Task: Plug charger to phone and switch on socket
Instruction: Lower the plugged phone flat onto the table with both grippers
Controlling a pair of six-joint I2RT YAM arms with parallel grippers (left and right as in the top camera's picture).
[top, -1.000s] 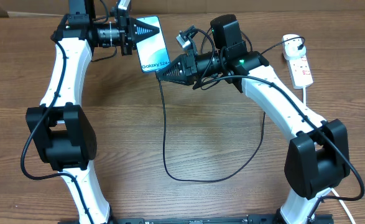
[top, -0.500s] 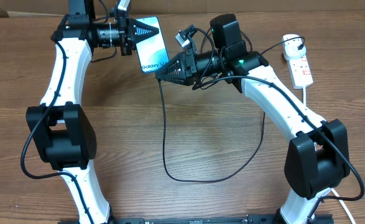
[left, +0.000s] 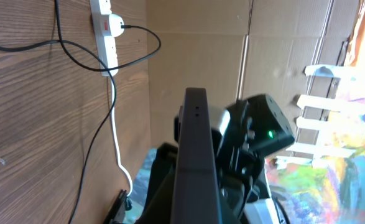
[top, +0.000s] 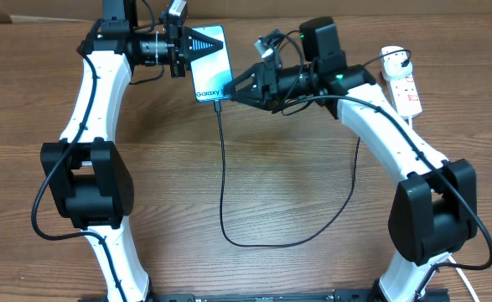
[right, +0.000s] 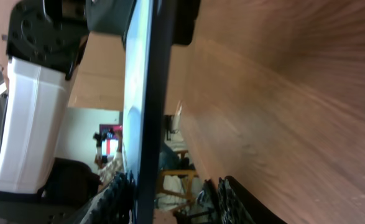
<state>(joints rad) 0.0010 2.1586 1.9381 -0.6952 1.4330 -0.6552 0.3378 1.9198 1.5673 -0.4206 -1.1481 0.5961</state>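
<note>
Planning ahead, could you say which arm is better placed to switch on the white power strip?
Right. The white power strip lies on that arm's side; the left gripper is shut on the teal-screened phone.

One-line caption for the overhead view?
Left gripper holds the phone; charger cable hangs from its lower edge, right gripper beside it.

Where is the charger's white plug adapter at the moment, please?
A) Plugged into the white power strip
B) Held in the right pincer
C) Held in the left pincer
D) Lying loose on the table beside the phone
A: the white plug adapter sits in the far end of the power strip, and the black cable leads away from it.
</note>
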